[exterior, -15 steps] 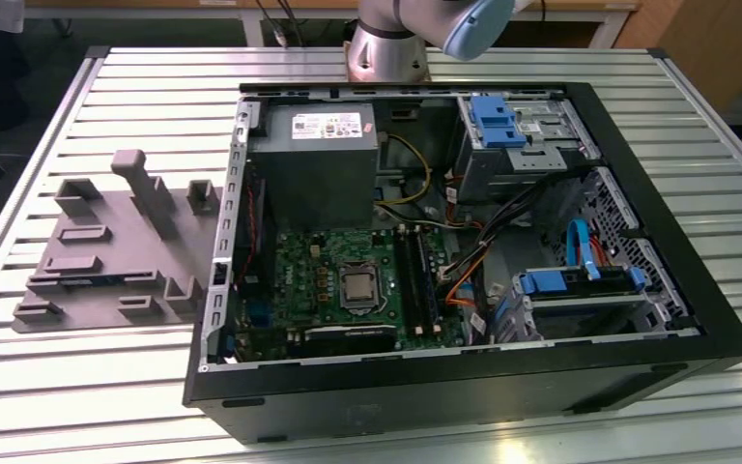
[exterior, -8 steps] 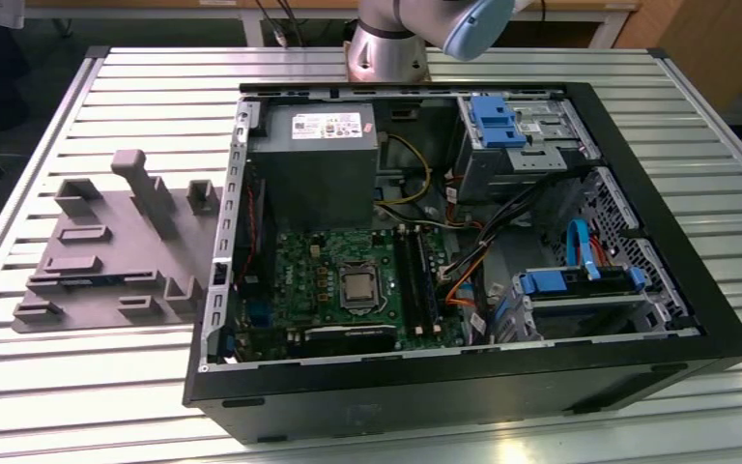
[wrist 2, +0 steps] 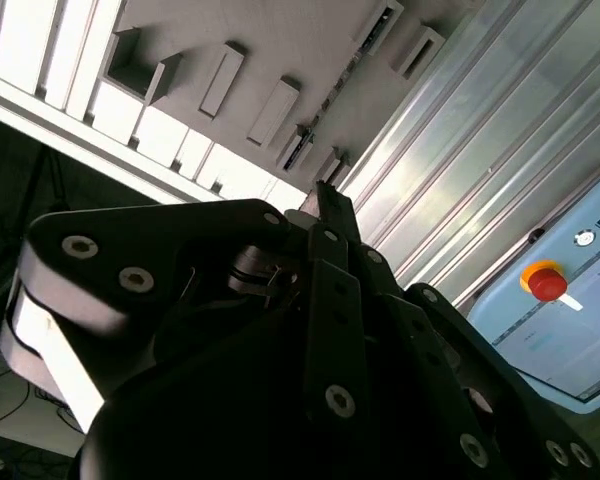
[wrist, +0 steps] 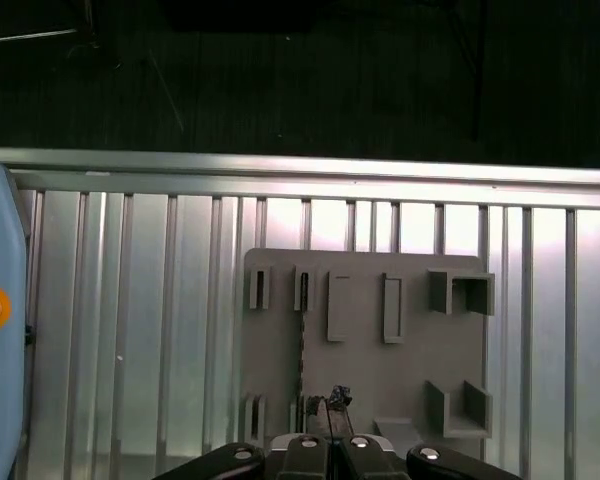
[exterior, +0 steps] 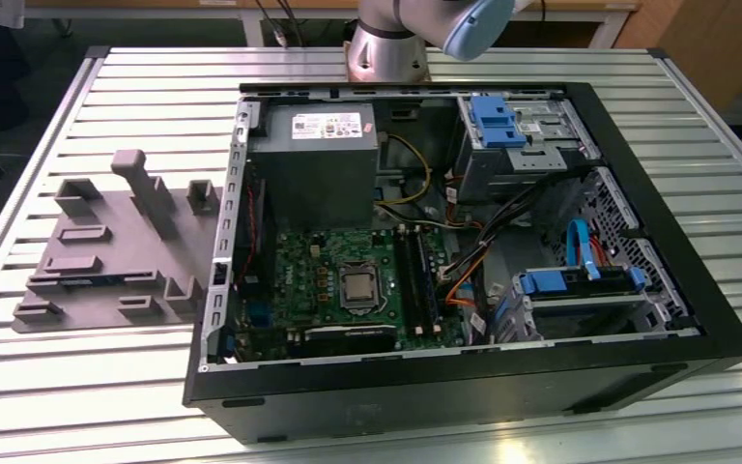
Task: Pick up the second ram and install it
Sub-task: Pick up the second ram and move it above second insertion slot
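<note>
Hand (wrist: 327, 400) above the grey holder (wrist: 380, 375), its fingers drawn narrow, almost tip to tip, with nothing between them.

In both wrist views the hand (wrist 2: 325, 195) hangs clear of the holder. The second ram (wrist: 302, 345) stands on edge in a holder slot and shows as a thin dark line; its near end lies just beside the fingertips in the first wrist view, not touching them. The holder lies flat on the ribbed metal table (wrist: 130, 350). In the exterior view the holder (exterior: 113, 251) sits on the exterior view's left, just beside the open computer case (exterior: 474, 396), where the motherboard (exterior: 306, 280) and its black memory slots (exterior: 413, 275) lie exposed.
</note>
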Tool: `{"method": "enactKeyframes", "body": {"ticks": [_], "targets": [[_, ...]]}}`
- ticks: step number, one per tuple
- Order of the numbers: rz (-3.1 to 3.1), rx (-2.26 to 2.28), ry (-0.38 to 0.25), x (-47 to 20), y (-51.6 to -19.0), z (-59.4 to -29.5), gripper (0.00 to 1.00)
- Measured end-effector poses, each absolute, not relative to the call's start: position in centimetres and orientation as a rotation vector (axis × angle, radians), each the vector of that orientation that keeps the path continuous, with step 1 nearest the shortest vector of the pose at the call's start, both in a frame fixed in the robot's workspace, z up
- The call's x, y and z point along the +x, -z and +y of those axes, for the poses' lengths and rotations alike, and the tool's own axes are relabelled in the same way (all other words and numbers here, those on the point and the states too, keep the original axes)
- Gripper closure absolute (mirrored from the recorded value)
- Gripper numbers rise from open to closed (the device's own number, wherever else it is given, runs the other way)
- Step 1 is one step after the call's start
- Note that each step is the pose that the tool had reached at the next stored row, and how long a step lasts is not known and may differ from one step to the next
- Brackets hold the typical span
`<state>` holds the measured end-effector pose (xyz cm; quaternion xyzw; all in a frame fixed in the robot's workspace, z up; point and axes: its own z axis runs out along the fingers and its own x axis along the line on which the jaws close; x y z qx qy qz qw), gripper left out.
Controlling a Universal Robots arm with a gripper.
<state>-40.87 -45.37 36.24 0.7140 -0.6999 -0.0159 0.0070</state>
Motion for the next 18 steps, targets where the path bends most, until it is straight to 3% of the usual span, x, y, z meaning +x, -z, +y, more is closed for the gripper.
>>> {"method": "enactKeyframes", "body": {"ticks": [4, 6, 8, 9, 18], "targets": [[-2.189, 2.233, 0.050, -40.87, -36.23, -45.37, 0.77], [-2.189, 2.233, 0.050, -40.87, -36.24, -45.37, 0.65], [-2.189, 2.233, 0.050, -40.87, -36.24, -45.37, 0.65], [-2.189, 2.233, 0.050, -40.87, -36.24, -45.37, 0.58], [-2.270, 2.153, 0.050, -40.88, -35.48, -45.36, 0.58]]}}
